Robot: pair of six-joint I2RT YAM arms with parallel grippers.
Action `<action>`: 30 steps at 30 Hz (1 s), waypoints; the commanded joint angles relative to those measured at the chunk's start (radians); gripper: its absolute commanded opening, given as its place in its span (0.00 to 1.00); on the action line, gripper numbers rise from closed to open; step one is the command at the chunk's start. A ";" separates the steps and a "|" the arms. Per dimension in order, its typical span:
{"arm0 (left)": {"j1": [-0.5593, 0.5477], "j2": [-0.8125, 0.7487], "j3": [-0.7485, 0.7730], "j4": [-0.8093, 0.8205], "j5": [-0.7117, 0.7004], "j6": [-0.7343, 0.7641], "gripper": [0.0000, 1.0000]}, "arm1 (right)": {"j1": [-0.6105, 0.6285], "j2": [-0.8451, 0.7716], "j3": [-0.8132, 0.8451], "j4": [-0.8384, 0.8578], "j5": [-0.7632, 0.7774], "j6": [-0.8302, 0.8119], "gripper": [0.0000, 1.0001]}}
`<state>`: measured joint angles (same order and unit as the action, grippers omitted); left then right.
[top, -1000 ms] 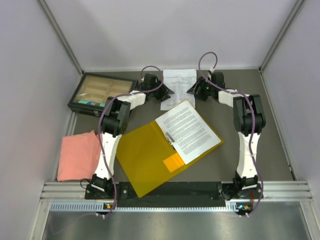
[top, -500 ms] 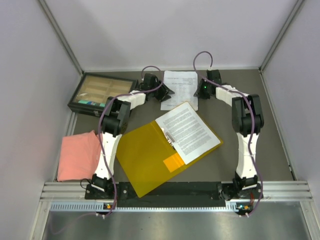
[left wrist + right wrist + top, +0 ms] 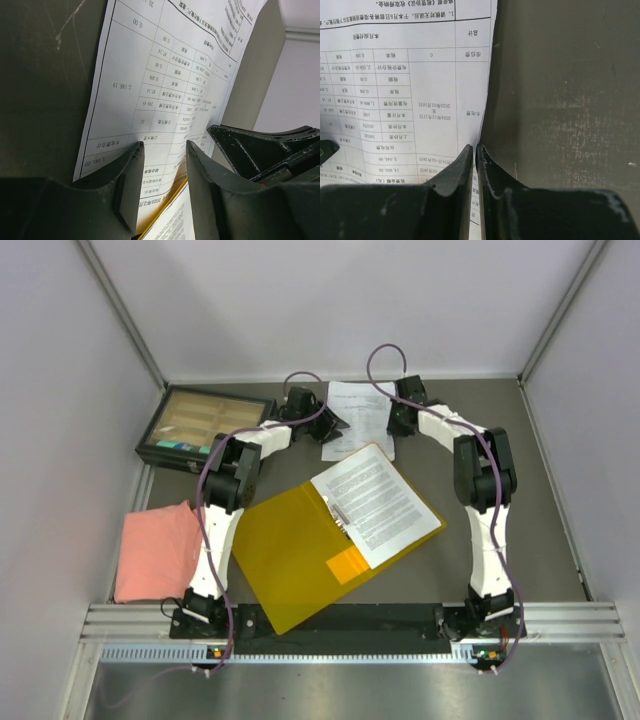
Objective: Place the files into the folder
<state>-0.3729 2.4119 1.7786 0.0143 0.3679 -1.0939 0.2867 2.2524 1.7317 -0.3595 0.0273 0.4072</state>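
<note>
The yellow folder (image 3: pixel 290 560) lies open mid-table, and one printed sheet (image 3: pixel 375 502) rests on its right half. A second sheet of the files (image 3: pixel 360 410) lies flat behind it, its near end overlapping the folder's far corner. My left gripper (image 3: pixel 335 425) hovers open at that sheet's left side; in the left wrist view its jaws (image 3: pixel 162 150) straddle the printed table on the paper (image 3: pixel 170 75), with the folder's yellow edge (image 3: pixel 165 215) below. My right gripper (image 3: pixel 392 423) sits at the sheet's right edge. In the right wrist view it (image 3: pixel 475 150) is shut on the paper's edge (image 3: pixel 410 75).
A black compartment box (image 3: pixel 203 428) stands at the back left. A pink cloth (image 3: pixel 155 550) lies at the near left. Grey walls enclose the table on three sides, and a metal rail (image 3: pixel 350 625) runs along the near edge by the arm bases.
My right gripper has slid left onto the back sheet's right edge and closed on it. The left gripper, folder and sheets have stayed put.
</note>
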 commanded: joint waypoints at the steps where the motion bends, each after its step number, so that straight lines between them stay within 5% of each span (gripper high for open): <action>1: -0.011 0.029 0.011 -0.065 0.017 0.028 0.45 | 0.012 0.049 0.017 -0.056 0.034 0.005 0.05; 6: -0.014 0.038 0.053 -0.097 0.046 0.058 0.47 | 0.014 0.026 0.020 -0.076 0.144 0.015 0.00; 11: -0.014 0.021 0.160 -0.183 0.078 0.135 0.59 | 0.008 -0.022 0.057 -0.107 0.253 -0.034 0.00; 19: -0.009 -0.098 0.334 -0.433 0.048 0.298 0.69 | -0.070 -0.242 -0.026 -0.125 0.422 -0.185 0.00; 25: -0.009 -0.308 0.257 -0.540 0.025 0.397 0.70 | -0.077 -0.425 -0.080 -0.137 0.477 -0.280 0.00; 30: -0.009 -0.578 -0.026 -0.501 0.022 0.460 0.70 | -0.031 -0.551 -0.109 -0.202 0.470 -0.339 0.00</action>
<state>-0.3836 2.0804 1.9049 -0.4816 0.3985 -0.7242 0.2066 1.8236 1.6485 -0.5129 0.4656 0.1532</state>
